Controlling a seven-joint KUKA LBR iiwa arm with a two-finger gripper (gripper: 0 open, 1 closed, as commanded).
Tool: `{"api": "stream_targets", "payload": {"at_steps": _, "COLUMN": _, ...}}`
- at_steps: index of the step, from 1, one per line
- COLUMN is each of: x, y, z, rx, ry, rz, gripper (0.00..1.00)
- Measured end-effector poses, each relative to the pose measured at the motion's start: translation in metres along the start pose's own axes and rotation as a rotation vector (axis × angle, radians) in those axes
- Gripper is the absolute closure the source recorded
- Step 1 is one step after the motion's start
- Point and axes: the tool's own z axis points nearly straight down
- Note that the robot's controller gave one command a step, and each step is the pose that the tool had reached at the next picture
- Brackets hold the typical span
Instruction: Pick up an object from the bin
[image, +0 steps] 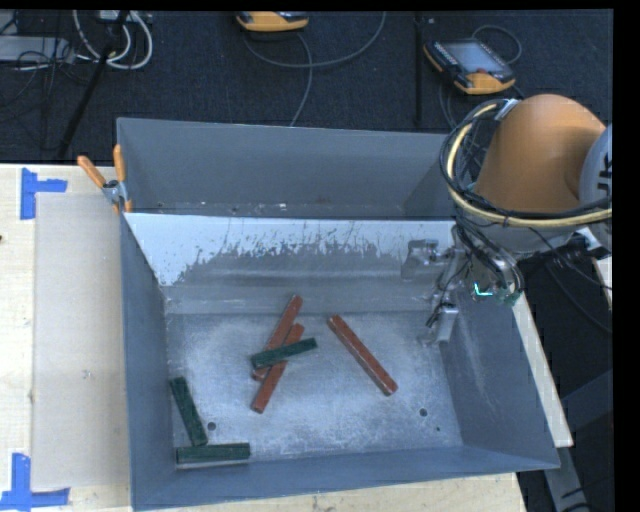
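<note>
The end effector (440, 324) hangs low at the bin's right wall, just beside the far end of a lone brown stick (360, 354) and a little to the right of it. There's a gap between the two, and nothing is in its grip. Whether it's spread or pressed together, I can't tell from this angle. Above it sits the arm's round orange cover (535, 140), ringed with cables.

That lone brown stick lies flat and slanted on the floor of the grey bin (300, 180), right of centre. To the left of it, a pair of brown sticks (276, 356) lie nearly in line, overlapping each other, and a short green stick (284, 352) rests across them. Farther left of the lone stick and toward the front, two more green sticks meet in an L at the front-left corner, one running along the left wall (187, 410) and one along the front wall (213, 454).
</note>
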Motion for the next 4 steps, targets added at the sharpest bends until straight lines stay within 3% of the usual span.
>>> {"api": "stream_targets", "payload": {"at_steps": 1, "x": 0.009, "y": 0.095, "z": 0.163, "rx": -0.001, "ry": 0.000, "rz": -0.233, "gripper": 0.00}}
{"api": "stream_targets", "payload": {"at_steps": 2, "x": 0.032, "y": 0.179, "z": 0.151, "rx": -0.002, "ry": -0.005, "rz": -0.299, "gripper": 0.00}}
{"api": "stream_targets", "payload": {"at_steps": 3, "x": -0.026, "y": 0.217, "z": 0.159, "rx": 0.001, "ry": -0.010, "rz": -0.442, "gripper": 0.00}}
{"api": "stream_targets", "payload": {"at_steps": 4, "x": 0.032, "y": 0.296, "z": 0.141, "rx": 0.001, "ry": -0.006, "rz": -0.963, "gripper": 0.00}}
